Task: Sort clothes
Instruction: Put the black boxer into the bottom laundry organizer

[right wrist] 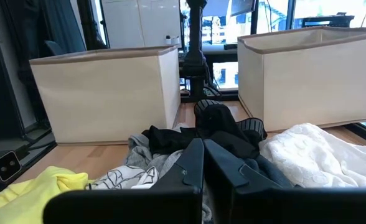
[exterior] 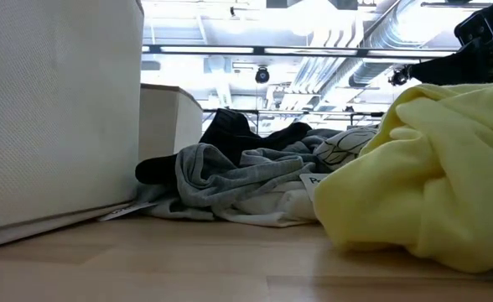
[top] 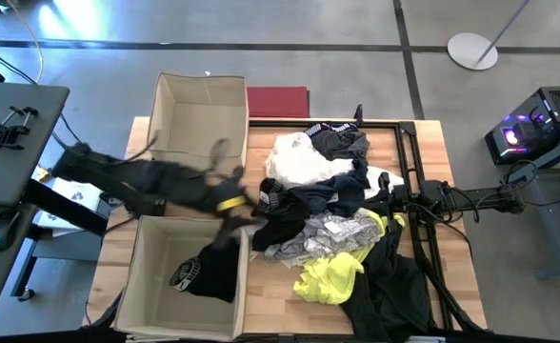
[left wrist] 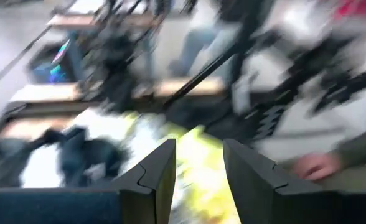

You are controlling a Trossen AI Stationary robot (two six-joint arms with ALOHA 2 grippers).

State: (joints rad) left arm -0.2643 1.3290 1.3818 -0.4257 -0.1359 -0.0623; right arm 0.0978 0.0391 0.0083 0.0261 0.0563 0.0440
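Clothes (top: 332, 224) heap runs lengthwise between the boxes and table's right edge. Left gripper (top: 230, 195) fingers apart, empty. Right gripper (right wrist: 203, 163) pressed together, empty.

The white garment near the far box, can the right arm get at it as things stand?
Probably yes. The white garment lies on top at the pile's edge, with open air between it and the right gripper. That gripper is shut, so it would need to open first.
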